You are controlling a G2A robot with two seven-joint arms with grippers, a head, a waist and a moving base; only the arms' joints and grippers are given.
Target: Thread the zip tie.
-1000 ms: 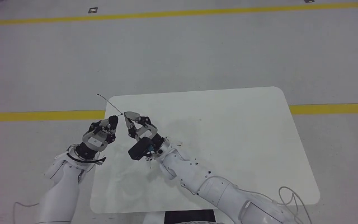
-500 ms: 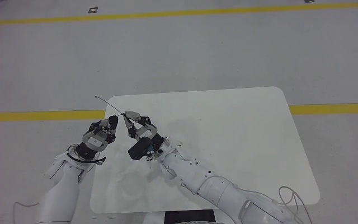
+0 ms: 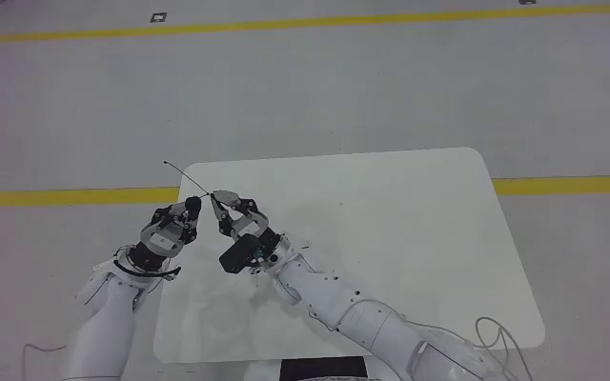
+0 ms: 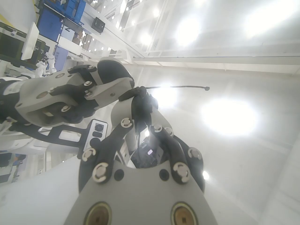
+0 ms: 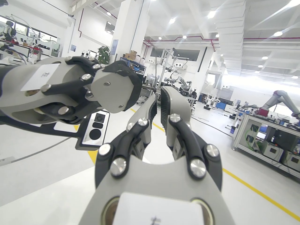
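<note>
zip tie [image 3: 184,178] | in left gripper [image 3: 194,201] | axis diagonal, free end far-left

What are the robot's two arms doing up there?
The robot holds a thin black zip tie above the left edge of the white table. Its left gripper pinches the tie, and the right gripper, tips closed, sits right against it. The tie's far end sticks out free, so no loop yet.

glossy white shells cover the left arm [image 3: 100,319] and right arm [image 3: 367,324]. the left pincer [image 4: 140,101] and right pincer [image 5: 158,99] are grey metal, with black linkages, silver screws, ridged black pads.
</note>
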